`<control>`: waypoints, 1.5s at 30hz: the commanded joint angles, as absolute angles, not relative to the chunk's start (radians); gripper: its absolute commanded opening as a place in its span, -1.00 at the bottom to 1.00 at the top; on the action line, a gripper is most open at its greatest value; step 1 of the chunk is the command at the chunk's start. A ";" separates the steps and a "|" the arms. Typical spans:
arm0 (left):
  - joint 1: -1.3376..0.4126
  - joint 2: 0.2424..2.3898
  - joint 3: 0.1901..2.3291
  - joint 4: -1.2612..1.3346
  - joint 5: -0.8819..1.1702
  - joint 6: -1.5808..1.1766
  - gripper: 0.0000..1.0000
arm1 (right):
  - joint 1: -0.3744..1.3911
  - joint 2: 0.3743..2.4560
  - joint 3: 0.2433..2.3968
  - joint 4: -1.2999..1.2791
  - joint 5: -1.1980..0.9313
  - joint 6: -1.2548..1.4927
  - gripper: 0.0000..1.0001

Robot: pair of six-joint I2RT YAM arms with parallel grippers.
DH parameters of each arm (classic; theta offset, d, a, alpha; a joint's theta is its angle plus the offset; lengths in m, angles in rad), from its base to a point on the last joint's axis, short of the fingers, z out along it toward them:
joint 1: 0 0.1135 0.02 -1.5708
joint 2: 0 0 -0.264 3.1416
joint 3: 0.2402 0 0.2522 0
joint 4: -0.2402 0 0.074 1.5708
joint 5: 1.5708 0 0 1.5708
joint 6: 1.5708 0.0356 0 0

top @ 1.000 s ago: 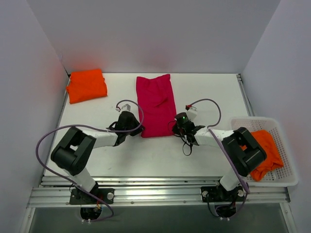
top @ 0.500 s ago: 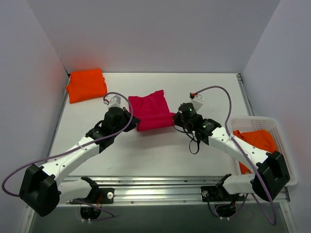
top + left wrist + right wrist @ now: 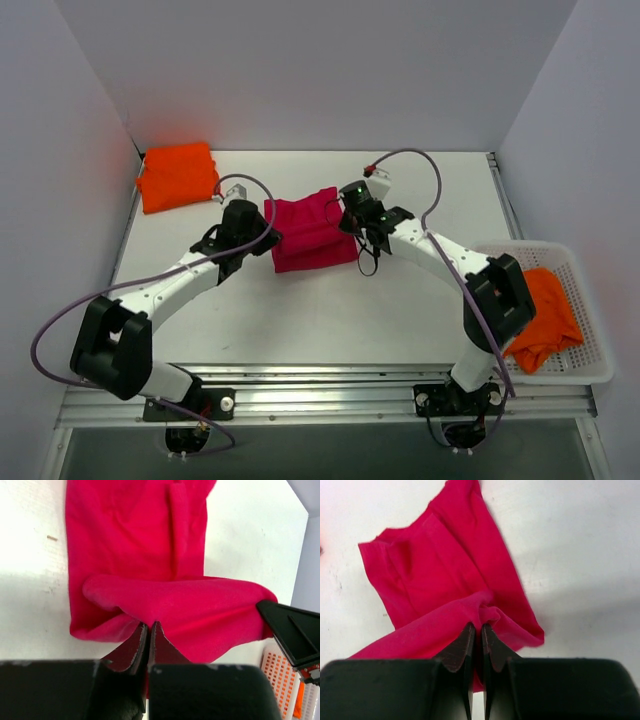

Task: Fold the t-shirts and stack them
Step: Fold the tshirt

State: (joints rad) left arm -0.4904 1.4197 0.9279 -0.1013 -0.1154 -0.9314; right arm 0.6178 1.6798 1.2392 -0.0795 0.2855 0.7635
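The crimson-pink t-shirt [image 3: 305, 235] lies mid-table, toward the far side, partly doubled over itself. Your left gripper [image 3: 148, 627] is pressed together on one corner of the lifted near edge. Your right gripper [image 3: 476, 630] pinches the opposite corner the same way. The cloth between them sags in a soft roll above the flat layer below.

This looks like the half-fold under way. The next move likely calls for carrying both corners together toward the far hem. Keep them level so the edge lands square, then lower before letting go.

A folded orange t-shirt [image 3: 178, 176] sits at the far left corner, probably where the stack belongs. A crumpled orange t-shirt [image 3: 545, 310] lies in a white mesh basket [image 3: 590, 370] at the right edge. The table [image 3: 400, 320] is matte white, enclosed by plain pale panels [image 3: 320, 70] on three sides.
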 commanded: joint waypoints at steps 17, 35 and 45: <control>-0.071 2.381 2.349 -0.450 0.430 -0.844 0.88 | 0.399 2.248 2.056 -0.034 0.166 0.753 1.00; -0.187 1.910 1.183 0.248 0.193 -0.698 0.88 | 0.390 1.810 1.250 0.196 0.238 0.739 1.00; -0.256 1.908 1.238 0.251 0.195 -0.651 0.98 | 0.368 1.974 1.308 0.207 0.203 0.733 1.00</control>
